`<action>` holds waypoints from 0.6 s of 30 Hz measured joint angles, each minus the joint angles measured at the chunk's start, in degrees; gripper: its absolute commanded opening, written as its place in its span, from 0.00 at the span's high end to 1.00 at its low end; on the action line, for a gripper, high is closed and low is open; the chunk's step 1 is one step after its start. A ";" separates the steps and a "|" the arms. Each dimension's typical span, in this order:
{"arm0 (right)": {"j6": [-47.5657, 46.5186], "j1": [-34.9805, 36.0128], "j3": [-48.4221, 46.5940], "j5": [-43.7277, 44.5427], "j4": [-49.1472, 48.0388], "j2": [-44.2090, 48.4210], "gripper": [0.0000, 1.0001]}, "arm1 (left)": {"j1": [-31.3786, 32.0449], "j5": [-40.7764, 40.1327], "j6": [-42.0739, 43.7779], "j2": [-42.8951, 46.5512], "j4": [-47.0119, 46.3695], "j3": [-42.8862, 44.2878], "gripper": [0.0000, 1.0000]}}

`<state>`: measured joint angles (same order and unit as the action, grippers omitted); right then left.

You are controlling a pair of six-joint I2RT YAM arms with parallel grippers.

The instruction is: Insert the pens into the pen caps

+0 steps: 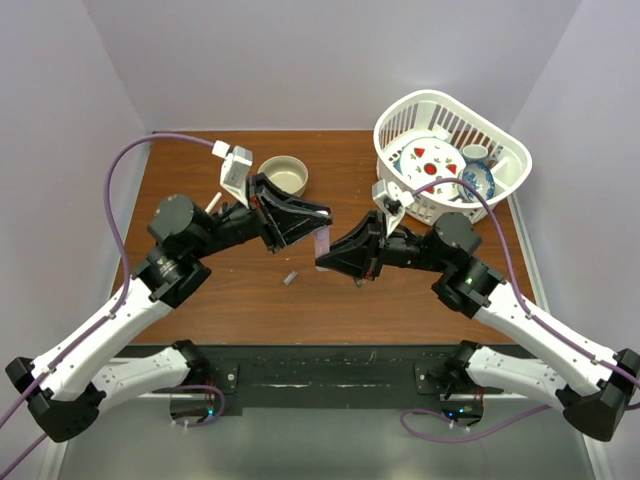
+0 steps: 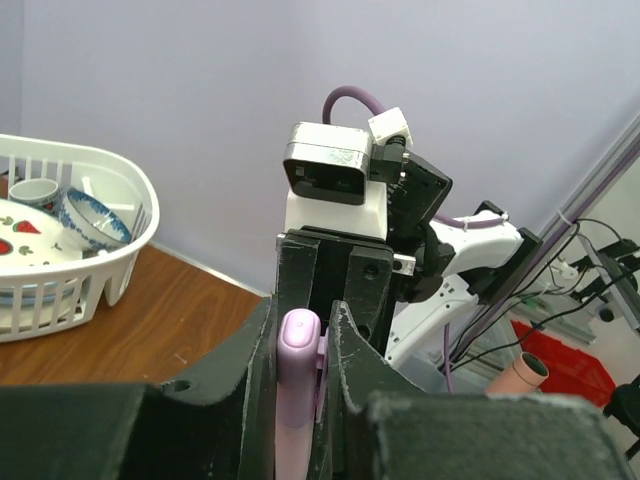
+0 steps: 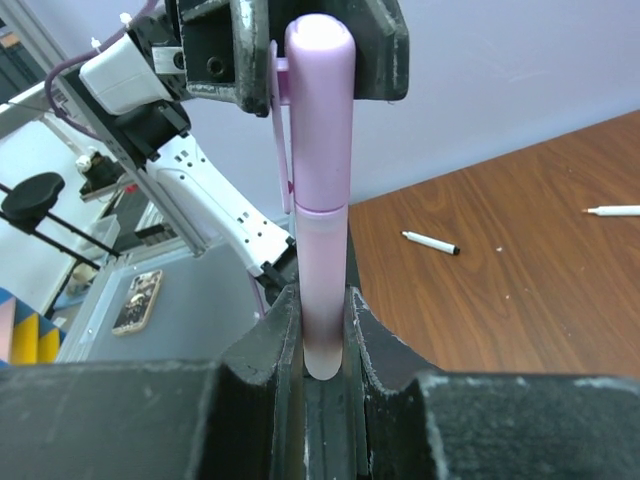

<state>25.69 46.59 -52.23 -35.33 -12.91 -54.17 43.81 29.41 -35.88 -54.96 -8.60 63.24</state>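
The chunky pink marker (image 1: 322, 243) hangs above the table's middle, held between both grippers. My right gripper (image 3: 325, 300) is shut on the marker's pale pink body (image 3: 324, 270). The pink cap (image 3: 320, 110) sits on the marker's far end, its clip to the left. My left gripper (image 2: 300, 322) is shut on that pink cap (image 2: 298, 345), both fingers pressing its sides. A small grey cap (image 1: 290, 278) lies on the wood below the grippers. Two white-bodied pens (image 3: 430, 242) (image 3: 612, 211) lie flat on the table beyond.
A tan round bowl (image 1: 284, 176) stands at the back centre, behind the left gripper. A white basket (image 1: 497, 180) holding dishes fills the back right corner. Pale lavender walls enclose the table on three sides.
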 measured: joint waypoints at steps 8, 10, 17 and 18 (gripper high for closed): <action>-2.58 0.85 -7.56 -0.52 9.88 -2.23 1.00 | -0.96 -0.07 -6.43 3.19 -16.15 -9.94 1.00; -3.08 0.85 -9.79 -1.42 12.04 -3.34 1.00 | -1.31 -0.04 -9.60 3.13 -24.17 -13.49 1.00; -3.98 0.50 -13.75 -3.45 19.47 -6.34 1.00 | -1.97 -2.40 -16.65 2.36 -40.28 -22.32 1.00; -4.09 0.37 -14.53 -3.72 20.13 -6.86 1.00 | -1.99 -3.04 -16.70 2.47 -40.52 -22.51 1.00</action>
<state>21.61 46.96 -66.76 -39.05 7.22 -61.04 41.82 26.37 -52.58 -52.49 -49.12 40.73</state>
